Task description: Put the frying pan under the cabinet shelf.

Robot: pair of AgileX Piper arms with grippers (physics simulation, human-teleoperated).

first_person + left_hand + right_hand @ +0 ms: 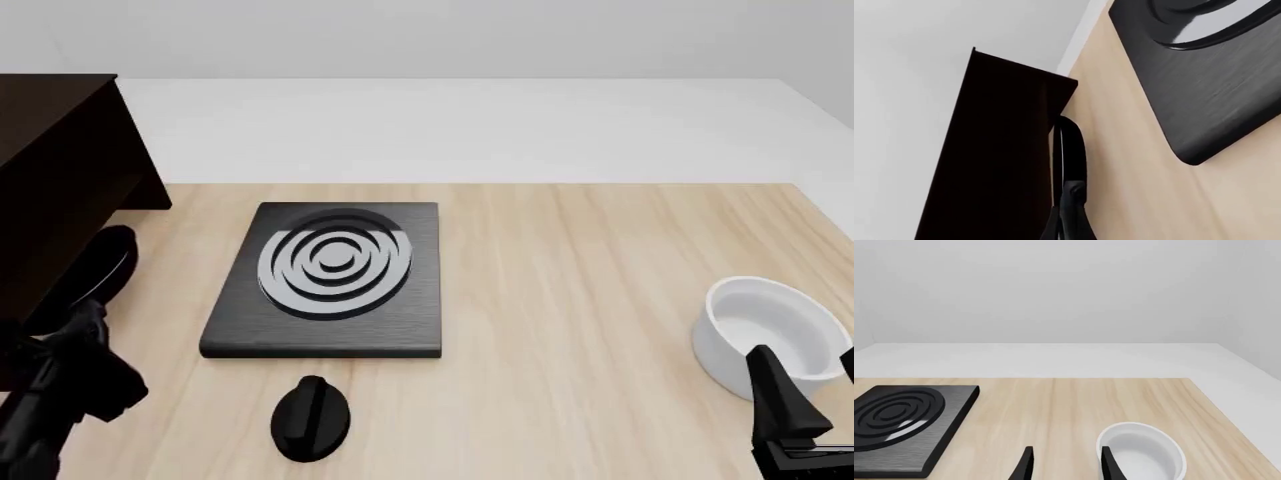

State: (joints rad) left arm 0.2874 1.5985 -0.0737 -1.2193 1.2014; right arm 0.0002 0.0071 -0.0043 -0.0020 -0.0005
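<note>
The very dark brown cabinet shelf [54,180] stands at the table's far left; in the left wrist view its side panel [994,160] fills the middle. The glossy black frying pan [104,262] sits tilted at the cabinet's lower edge, partly in its shadow. Its handle runs back toward my left gripper [74,335]. In the left wrist view the pan [1071,145] appears edge-on right beside the panel, and the left gripper [1069,220] is closed around the handle. My right gripper [807,385] hangs open near the front right with nothing between its fingers [1025,465].
A square black stove plate [334,275] with grey rings lies in the middle-left of the table. A small black oval knob [311,418] lies in front of it. A white bowl [767,330] stands at the right edge, just beyond the right gripper.
</note>
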